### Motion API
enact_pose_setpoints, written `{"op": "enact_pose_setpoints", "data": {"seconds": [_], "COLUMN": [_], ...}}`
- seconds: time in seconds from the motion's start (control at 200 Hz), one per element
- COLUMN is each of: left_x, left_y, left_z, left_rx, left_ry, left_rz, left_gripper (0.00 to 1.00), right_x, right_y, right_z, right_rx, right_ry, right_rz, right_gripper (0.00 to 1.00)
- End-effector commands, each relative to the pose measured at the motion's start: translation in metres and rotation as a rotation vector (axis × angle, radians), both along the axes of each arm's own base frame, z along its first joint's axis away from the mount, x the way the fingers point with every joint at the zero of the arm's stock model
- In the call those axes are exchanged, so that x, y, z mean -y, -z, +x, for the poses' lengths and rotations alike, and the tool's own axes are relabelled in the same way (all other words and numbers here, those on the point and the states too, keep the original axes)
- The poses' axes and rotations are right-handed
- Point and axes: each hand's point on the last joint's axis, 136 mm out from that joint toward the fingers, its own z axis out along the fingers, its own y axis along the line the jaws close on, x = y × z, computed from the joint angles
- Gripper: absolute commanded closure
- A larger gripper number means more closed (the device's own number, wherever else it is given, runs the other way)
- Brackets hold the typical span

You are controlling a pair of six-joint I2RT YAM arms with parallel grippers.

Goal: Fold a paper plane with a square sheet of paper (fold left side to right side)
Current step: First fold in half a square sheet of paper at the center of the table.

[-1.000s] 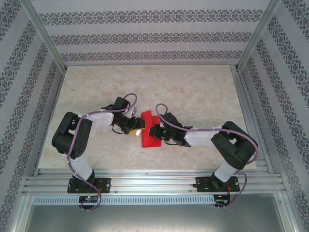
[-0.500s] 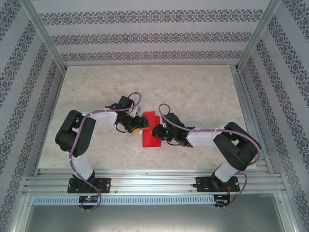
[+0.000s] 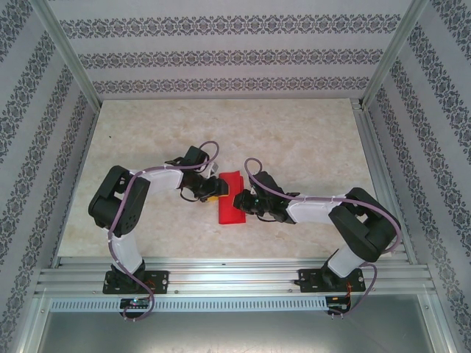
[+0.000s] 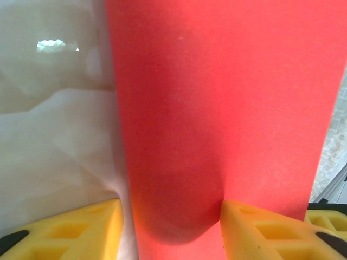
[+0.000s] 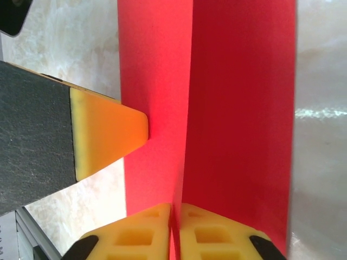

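Red sheet of paper [image 3: 229,212] lies mid-table [image 3: 294,132], between the two grippers, long axis running away from the bases.

Progress, as judged: the sheet reads as a narrow strip rather than a square, so at least one lengthwise fold is in. The right wrist view shows one panel flat and a second panel lying over it, ending in a free edge. No pointed nose and no wing folds are visible, so most of the plane is left to make.

Right gripper [image 3: 237,200]: fingers drawn together, a thin red edge pinched between the pads [image 5: 157,225]. Clamped on the free edge of the upper panel.

Left gripper [image 3: 211,193]: fingers [image 4: 81,230] stand apart, the red strip bulging in the gap between them. One fingertip [image 5: 116,132] rests against the upper panel in the right wrist view. It looks more like pressing than gripping.

Hard to make out:
- Both ends of the strip are cut off in the wrist views.
- From above, the grippers cover both long edges.
- The layer count is unclear.
- No yellow face is showing.
- Cannot tell whether the left fingers squeeze the strip's edges or merely straddle them.
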Motion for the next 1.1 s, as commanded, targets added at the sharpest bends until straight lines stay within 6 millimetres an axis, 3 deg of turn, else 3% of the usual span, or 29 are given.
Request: {"op": "enact_pose_setpoints", "data": {"seconds": [0.0, 0.15, 0.305, 0.55, 1.094], "left_x": [0.012, 0.012, 0.012, 0.014, 0.028], "left_y": [0.004, 0.005, 0.006, 0.013, 0.017], "left_z": [-0.001, -0.002, -0.003, -0.004, -0.008], "left_rx": [0.011, 0.007, 0.002, -0.009, -0.021], "left_ry": [0.028, 0.019, 0.0, -0.027, -0.027], "left_rz": [0.009, 0.019, 0.032, 0.052, 0.113], "left_gripper": [0.53, 0.56, 0.57, 0.57, 0.54], "right_x": [0.009, 0.022, 0.049, 0.085, 0.075], "right_y": [-0.005, -0.009, -0.014, -0.023, -0.014], "right_z": [0.004, 0.006, 0.008, 0.014, 0.016], "right_rx": [0.028, 0.038, 0.064, 0.094, 0.074], "right_ry": [0.01, 0.021, 0.047, 0.091, 0.06], "right_rz": [-0.022, -0.058, -0.141, -0.222, -0.189], "right_gripper": [0.83, 0.7, 0.61, 0.6, 0.61]}}
